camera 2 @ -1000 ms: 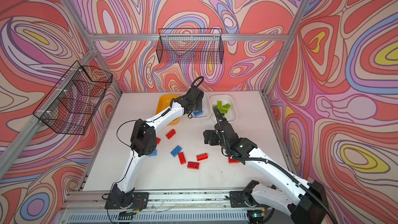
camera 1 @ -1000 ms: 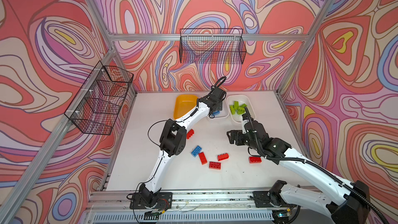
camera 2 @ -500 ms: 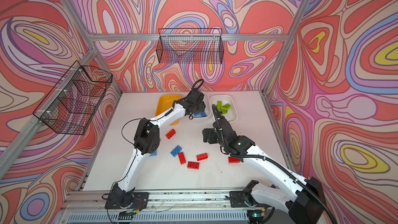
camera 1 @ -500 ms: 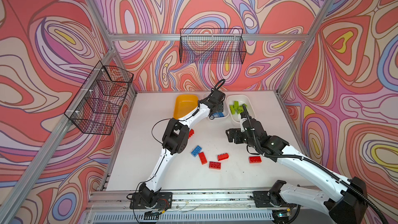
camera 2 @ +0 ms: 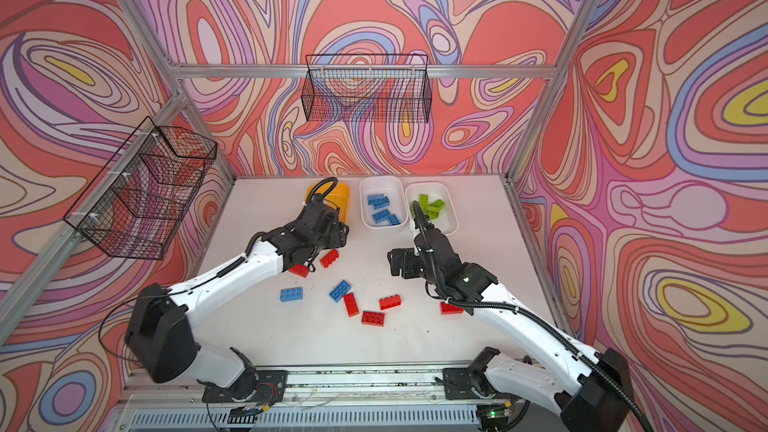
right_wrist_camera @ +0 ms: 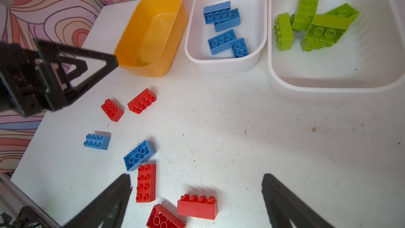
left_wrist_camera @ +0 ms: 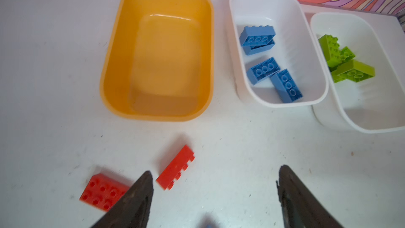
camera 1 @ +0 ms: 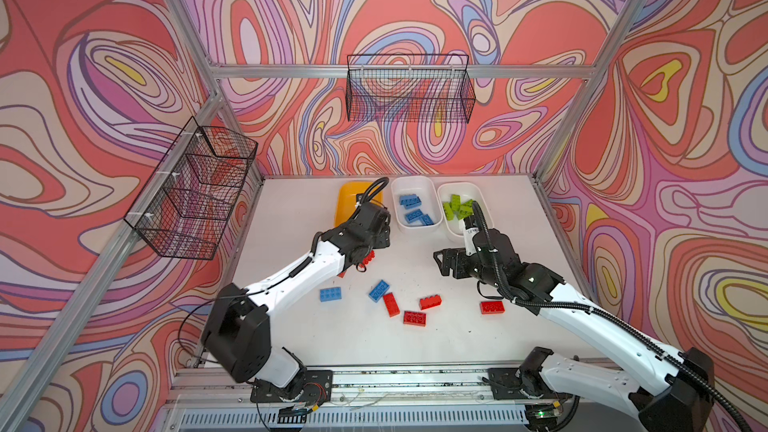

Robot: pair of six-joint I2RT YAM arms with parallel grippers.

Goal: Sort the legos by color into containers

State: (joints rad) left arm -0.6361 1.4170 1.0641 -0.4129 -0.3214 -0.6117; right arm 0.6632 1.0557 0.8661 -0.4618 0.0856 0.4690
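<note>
The left gripper (left_wrist_camera: 215, 169) is released, its two dark fingers (left_wrist_camera: 140, 194) wide apart with only bare table (left_wrist_camera: 219, 141) between them. It hangs over the table just on the near side of the yellow-orange tub (left_wrist_camera: 114, 73). Two red bricks lie below it. One is tipped on its side (left_wrist_camera: 175, 167) just beside one fingertip. The other sits studs up (left_wrist_camera: 100, 190), with a corner hidden behind that same finger.

The right gripper (right_wrist_camera: 196, 175) is released too, its fingers spread wide and holding nothing. In both top views it hovers right of the table's middle, on the near side of the two white tubs and well apart from the left gripper. Near its fingertips lie three more red bricks (right_wrist_camera: 145, 183), one of them turned hollow side up (right_wrist_camera: 164, 218). Just beyond these, toward the table's left edge, are two loose blue bricks, one hollow side up (right_wrist_camera: 139, 154) and one studs up (right_wrist_camera: 97, 141). A sixth red brick (camera 1: 492, 307) lies beside the right arm, nearer the right edge.

The three tubs stand in a row along the far edge, running from left to right around its middle. The yellow-orange tub comes first. Next is the middle white tub (left_wrist_camera: 285, 12), which holds four blue bricks (left_wrist_camera: 265, 70). Just beside it, the end white tub (right_wrist_camera: 328, 69) holds a heap of lime green bricks (right_wrist_camera: 315, 25).

Two black wire baskets hang on the walls, one at the back (camera 1: 409, 89) and one on the left (camera 1: 195, 189).
</note>
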